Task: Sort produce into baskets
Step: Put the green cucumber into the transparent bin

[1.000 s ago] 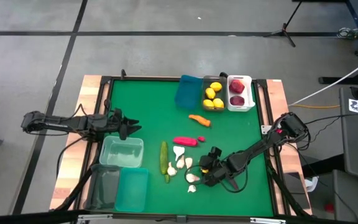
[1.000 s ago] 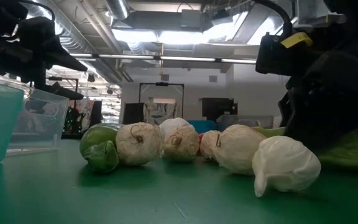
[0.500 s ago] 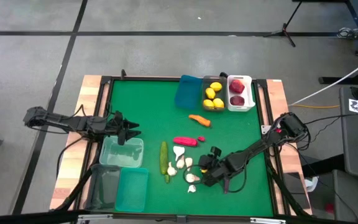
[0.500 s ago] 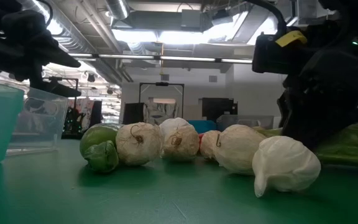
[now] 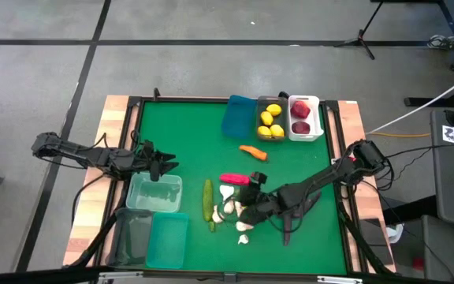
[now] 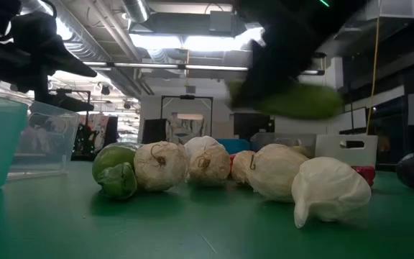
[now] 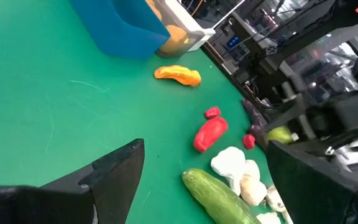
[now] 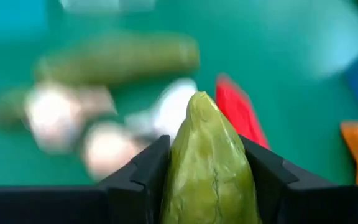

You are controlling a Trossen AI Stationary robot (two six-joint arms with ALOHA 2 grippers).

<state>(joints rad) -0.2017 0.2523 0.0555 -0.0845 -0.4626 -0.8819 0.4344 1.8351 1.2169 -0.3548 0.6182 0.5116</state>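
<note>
Green vegetable (image 8: 209, 165), probably light, stiff and slick, sits clamped mid-length in right gripper (image 8: 207, 180) jaws, frame centre; left gripper (image 5: 166, 165) jaws gape.

A green-topped table (image 5: 180, 142) with wooden side rails is seen. On it are found six plastic bins, an orange carrot (image 5: 252, 152), a long green cucumber (image 5: 208, 199), and white garlic bulbs (image 5: 228, 207).

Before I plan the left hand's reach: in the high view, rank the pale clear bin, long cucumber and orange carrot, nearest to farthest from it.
From the left hand:
1. Pale clear bin, just below it.
2. Long cucumber, mid-table.
3. Orange carrot, farther right, by the far bins.
</note>
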